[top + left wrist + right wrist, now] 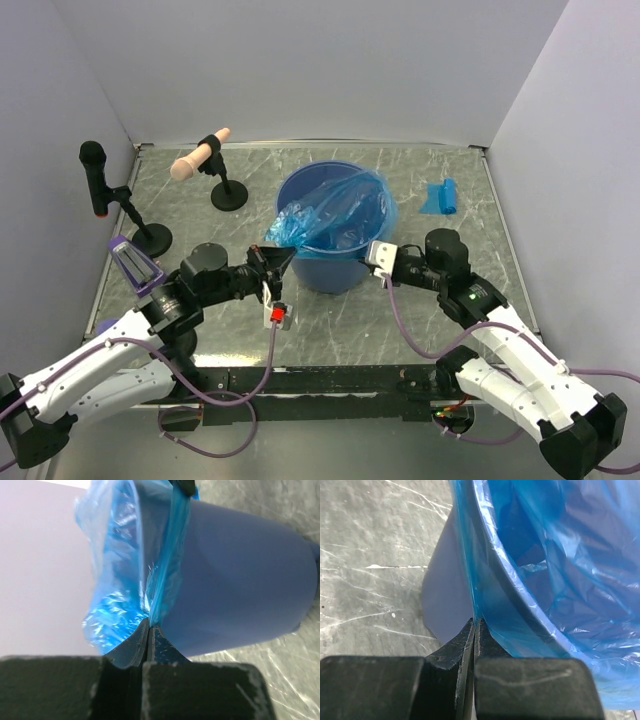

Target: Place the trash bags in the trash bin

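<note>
A round blue trash bin [335, 265] stands mid-table with a translucent blue trash bag [335, 212] draped into and over its mouth. My left gripper [283, 258] is shut on the bag's film at the bin's left side; in the left wrist view the film [120, 585] runs up from the pinched tips [149, 625] beside the bin wall [240, 585]. My right gripper [372, 252] is shut on the bag's edge at the bin's right rim; the right wrist view shows the tips [475, 622] pinching film [560, 555] that lines the rim. A small folded blue trash bag [440, 196] lies at the back right.
Two black stands sit at the back left: one holds a black microphone [95, 176], the other a beige cylinder [199, 158]. A purple-framed tool [135, 263] lies by the left arm. Grey walls close the table on three sides.
</note>
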### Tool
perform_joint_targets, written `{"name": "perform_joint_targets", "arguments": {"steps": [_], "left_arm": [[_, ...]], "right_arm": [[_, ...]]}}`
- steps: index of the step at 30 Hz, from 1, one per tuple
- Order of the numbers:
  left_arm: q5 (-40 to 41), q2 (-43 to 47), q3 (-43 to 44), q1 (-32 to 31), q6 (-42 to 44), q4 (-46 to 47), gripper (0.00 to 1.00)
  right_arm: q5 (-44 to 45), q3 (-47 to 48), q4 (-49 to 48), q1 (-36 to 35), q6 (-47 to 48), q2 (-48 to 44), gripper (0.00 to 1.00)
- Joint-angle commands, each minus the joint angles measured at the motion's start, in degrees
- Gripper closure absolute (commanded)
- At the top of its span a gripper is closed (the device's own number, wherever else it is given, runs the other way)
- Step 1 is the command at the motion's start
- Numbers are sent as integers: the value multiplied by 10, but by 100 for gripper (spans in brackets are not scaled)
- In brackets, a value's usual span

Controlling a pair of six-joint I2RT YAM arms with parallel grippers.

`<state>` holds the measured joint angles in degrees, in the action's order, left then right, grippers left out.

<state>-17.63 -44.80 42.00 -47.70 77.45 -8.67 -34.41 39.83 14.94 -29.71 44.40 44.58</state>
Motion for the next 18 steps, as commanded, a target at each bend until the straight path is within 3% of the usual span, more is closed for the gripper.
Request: {"name": "perform_joint_targets", "arguments": {"steps": [1, 4, 7, 11, 14, 18], "left_arm": [[91, 4, -31, 2, 18, 20, 99], [172, -12, -58, 2, 25, 51, 99], [216, -39, -32, 2, -32, 37, 98], [195, -42, 32, 2, -136, -20, 73], [139, -25, 111, 2, -240, -133, 62], [90, 3, 173, 2, -362, -204, 48]], "right_arm": [[64, -26, -6, 5, -24, -3, 100], [66, -25, 3, 4, -31, 3, 99], [69, -17, 21, 4, -39, 8, 96], [58, 29, 80, 4, -65, -5, 79], [55, 88, 145, 4, -96, -26, 69], [56, 163, 184, 4, -145, -63, 61]]}}
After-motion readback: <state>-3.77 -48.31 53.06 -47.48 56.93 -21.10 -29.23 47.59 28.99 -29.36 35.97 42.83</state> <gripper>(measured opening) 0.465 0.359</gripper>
